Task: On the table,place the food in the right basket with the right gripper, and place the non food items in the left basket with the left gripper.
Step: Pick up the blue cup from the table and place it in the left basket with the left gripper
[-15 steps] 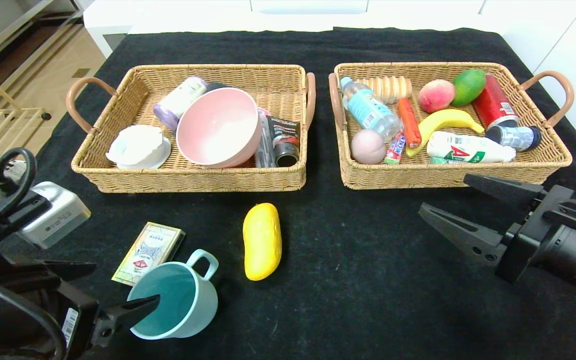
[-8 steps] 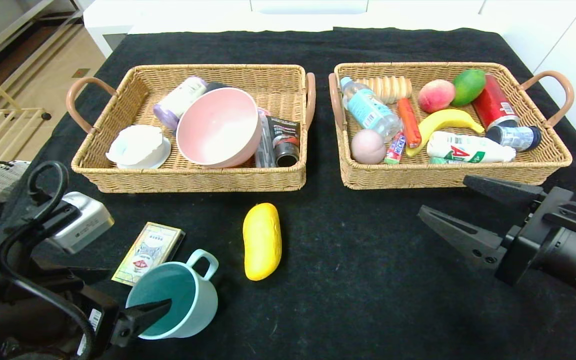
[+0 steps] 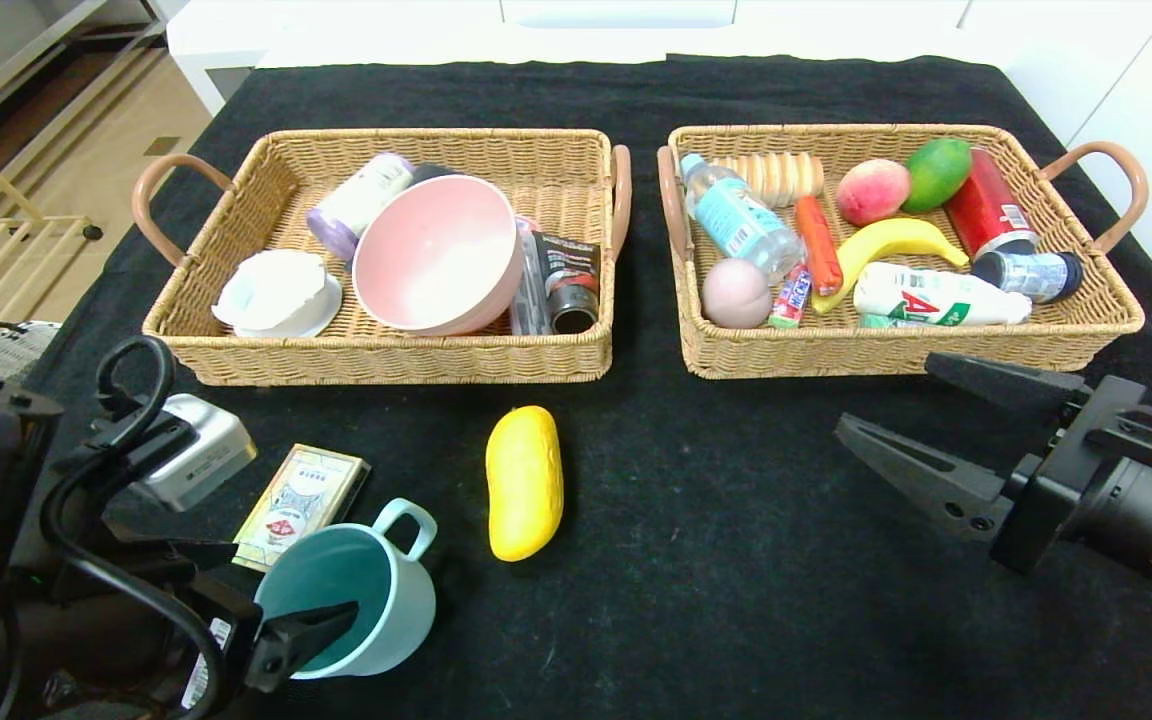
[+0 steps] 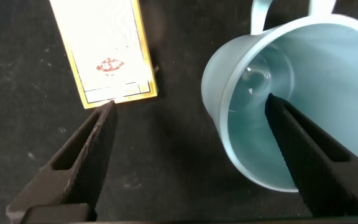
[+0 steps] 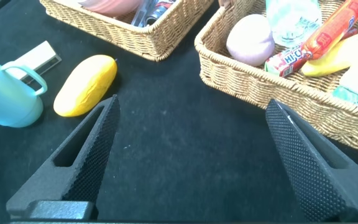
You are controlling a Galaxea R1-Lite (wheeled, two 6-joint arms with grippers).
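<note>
The left claw (image 4: 185,155) stood wide open astride the teal mug's (image 3: 351,588) near wall, one finger inside, so closing squarely on that wall looked wisest.

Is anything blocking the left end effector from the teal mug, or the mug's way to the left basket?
Nothing visible blocks either. The open left end effector already has one finger inside the mug. The card box lies beside it on the table, below a lifted route to the left basket.
</note>
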